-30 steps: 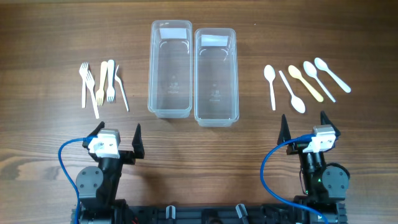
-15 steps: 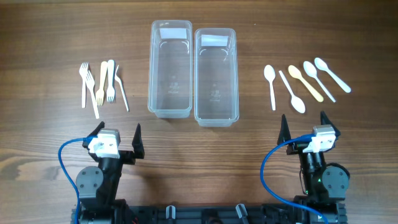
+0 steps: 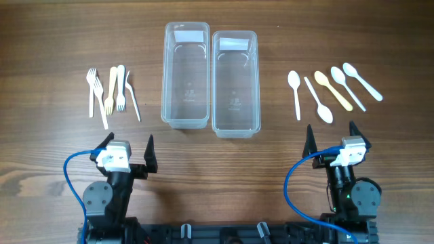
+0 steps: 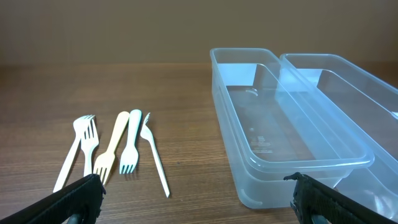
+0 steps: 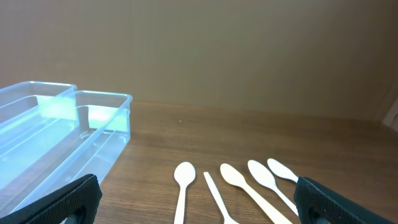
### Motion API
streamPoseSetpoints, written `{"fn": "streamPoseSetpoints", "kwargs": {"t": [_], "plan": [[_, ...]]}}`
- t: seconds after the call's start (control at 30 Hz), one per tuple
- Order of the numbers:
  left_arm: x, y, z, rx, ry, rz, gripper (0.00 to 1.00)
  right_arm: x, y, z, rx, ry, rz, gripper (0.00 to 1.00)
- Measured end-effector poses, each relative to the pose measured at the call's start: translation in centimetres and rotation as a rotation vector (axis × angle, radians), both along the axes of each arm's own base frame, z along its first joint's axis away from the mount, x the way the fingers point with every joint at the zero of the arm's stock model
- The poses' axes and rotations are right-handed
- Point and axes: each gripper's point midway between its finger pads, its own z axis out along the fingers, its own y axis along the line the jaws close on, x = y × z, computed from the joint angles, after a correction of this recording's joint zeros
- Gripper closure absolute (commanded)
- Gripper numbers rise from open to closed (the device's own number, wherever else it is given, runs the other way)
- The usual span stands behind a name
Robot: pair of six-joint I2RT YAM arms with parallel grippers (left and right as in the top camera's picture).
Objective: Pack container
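Forks [image 3: 109, 95] are laid in a row left of the left container [image 3: 185, 74], and spoons [image 3: 336, 93] are fanned out right of the right container [image 3: 236, 85], so each kind is placed within reach of the nearer arm. The two clear tubs are set side by side at mid-table [image 3: 217, 163], rims apparently touching, and nothing is seen inside them. Packing is judged not yet begun. The left gripper [image 3: 129, 139] and right gripper [image 3: 331, 132] are parked near the front edge. Their jaws are spread wide, nothing is held, and each is aimed toward its own pile.

spoons [image 5: 233, 176] cropped at bottom edge (handles lost), second container [image 4: 311, 57] cut by right edge
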Motion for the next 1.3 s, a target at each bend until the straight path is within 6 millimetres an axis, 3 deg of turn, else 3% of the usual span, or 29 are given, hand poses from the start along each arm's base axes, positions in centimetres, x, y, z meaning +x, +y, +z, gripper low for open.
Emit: {"fn": "streamPoseSetpoints", "kwargs": {"t": [0.37, 0.63, 0.73, 0.83, 0.93, 1.03, 1.13, 1.3], "plan": [[0.0, 0.0, 0.0, 0.0, 0.0, 0.0, 0.0, 0.0, 0.1, 0.0, 0.03, 0.0, 0.008, 0.0], [0.0, 0.0, 0.0, 0.0, 0.0, 0.0, 0.0, -0.5, 2.8, 1.5, 0.236, -0.022, 0.17, 0.0], [0.0, 0.0, 0.0, 0.0, 0.0, 0.0, 0.0, -0.7, 3.0, 3.4, 0.257, -0.037, 0.184, 0.0], [0.0, 0.0, 0.0, 0.0, 0.0, 0.0, 0.0, -0.6, 3.0, 8.4, 0.27, -0.041, 0.184, 0.0], [0.0, 0.0, -0.2, 0.0, 0.003, 0.0, 0.0, 1.3, 2.9, 13.4, 0.289, 0.055, 0.171, 0.0], [0.0, -0.1, -0.2, 0.0, 0.004, -0.004, 0.0, 4.4, 2.8, 14.1, 0.324, 0.291, 0.137, 0.0], [0.0, -0.1, -0.4, 0.0, 0.008, -0.003, 0.0, 8.2, 2.7, 13.5, 0.366, 0.552, 0.102, 0.0], [0.0, -0.1, -0.4, 0.0, 0.008, -0.004, 0.0, 12.1, 2.5, 9.5, 0.384, 0.806, 0.065, 0.0]]}}
